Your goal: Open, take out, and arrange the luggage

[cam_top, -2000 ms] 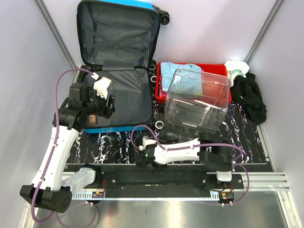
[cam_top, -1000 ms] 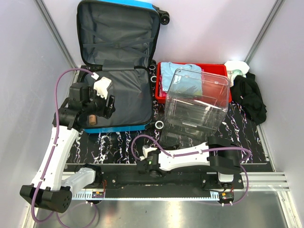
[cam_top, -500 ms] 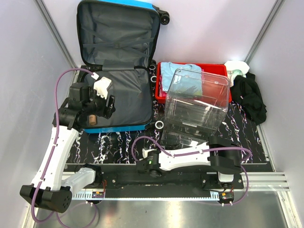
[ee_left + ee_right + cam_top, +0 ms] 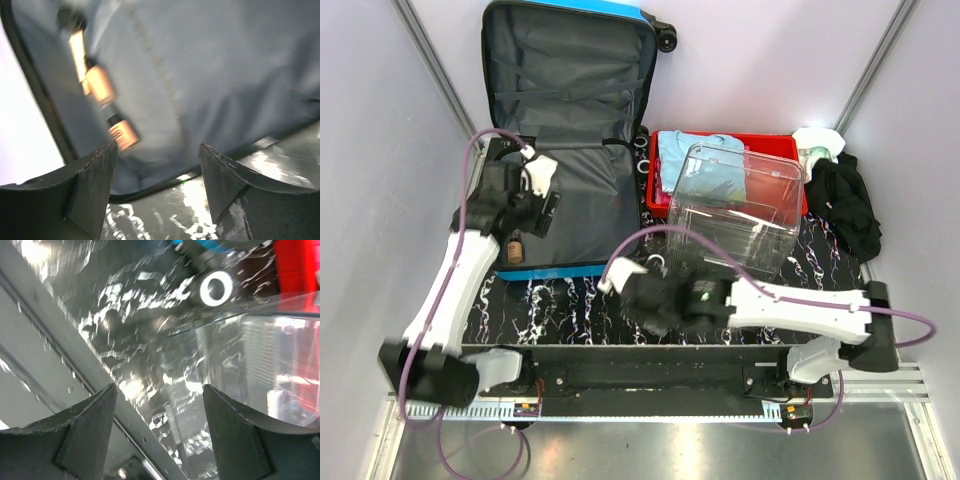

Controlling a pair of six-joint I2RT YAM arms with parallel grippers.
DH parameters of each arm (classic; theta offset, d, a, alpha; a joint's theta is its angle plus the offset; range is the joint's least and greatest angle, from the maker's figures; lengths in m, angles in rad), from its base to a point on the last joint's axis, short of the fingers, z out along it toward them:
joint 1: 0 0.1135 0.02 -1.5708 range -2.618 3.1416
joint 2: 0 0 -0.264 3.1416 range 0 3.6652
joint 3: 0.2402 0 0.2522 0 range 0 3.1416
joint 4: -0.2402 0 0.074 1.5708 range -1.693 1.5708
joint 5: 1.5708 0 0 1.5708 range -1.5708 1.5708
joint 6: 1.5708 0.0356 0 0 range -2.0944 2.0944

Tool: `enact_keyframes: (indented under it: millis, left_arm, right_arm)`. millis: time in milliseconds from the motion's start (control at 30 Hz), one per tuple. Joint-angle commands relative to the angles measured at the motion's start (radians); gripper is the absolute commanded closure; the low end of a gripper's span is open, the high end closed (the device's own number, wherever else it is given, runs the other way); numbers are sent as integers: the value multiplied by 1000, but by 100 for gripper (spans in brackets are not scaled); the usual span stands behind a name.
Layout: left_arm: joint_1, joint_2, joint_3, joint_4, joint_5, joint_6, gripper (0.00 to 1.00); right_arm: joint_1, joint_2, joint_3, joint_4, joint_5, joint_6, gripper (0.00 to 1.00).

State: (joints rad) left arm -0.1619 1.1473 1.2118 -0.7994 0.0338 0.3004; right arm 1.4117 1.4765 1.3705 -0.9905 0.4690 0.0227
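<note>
The left gripper [image 4: 155, 185] was held released, its fingers [image 4: 87, 185] spread with nothing between them, above the near left corner of the open luggage [image 4: 575, 100]. Beyond the fingers the grey lining was seen, with blurred amber bottles [image 4: 100, 85] lying by the black rim to the gripper's left. Just below the fingers the luggage's edge met the black marbled table [image 4: 570, 300].

The right gripper [image 4: 160, 430] was likewise released and empty, hung low over the table to the right of the luggage's near corner. A white ring [image 4: 216, 287] lay on the table ahead of it, and the wall of a clear bin [image 4: 260, 355] stood close on its right. The bin appeared tilted, its far side over a red tray [image 4: 775, 145]. A metal rail [image 4: 720, 375] ran along the table's near edge behind this gripper.

The luggage's base was laid flat on the far left of the table, its lid raised against the back wall [image 4: 770, 60]. The space was closed in by side walls: the left one just beside the left arm, the right one beyond a heap of dark clothing [image 4: 845, 200]. Open tabletop was seen in the near strip between luggage, bin and rail.
</note>
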Motion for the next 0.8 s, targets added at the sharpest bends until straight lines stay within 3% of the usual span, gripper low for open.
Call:
enact_keyframes:
  millis: [0,233,367,500,667,767]
  left_arm:
    - [44,188,99,55,-185,49,30]
    - [151,602,426,-41,-232,3,33]
    - [197,735,522,-99,-242,-4,34]
    - [246,804,532,-150,-219,-27,37]
    - [283,785,379,-126,-161,-33,37]
    - [286,834,385,-123,-144,-49,39]
  right_arm:
    - [-69,-109,7,148,-53,26,24]
    - [-200,-188,10,266,-141,16,20]
    - [-235,-141,38,292,-145,-67,20]
    - [-281,-75,62,293,-171,-110,19]
    - [-342,-27,56,299,-228,-148,19]
    - [-375,-19,47,309,-250,-167,19]
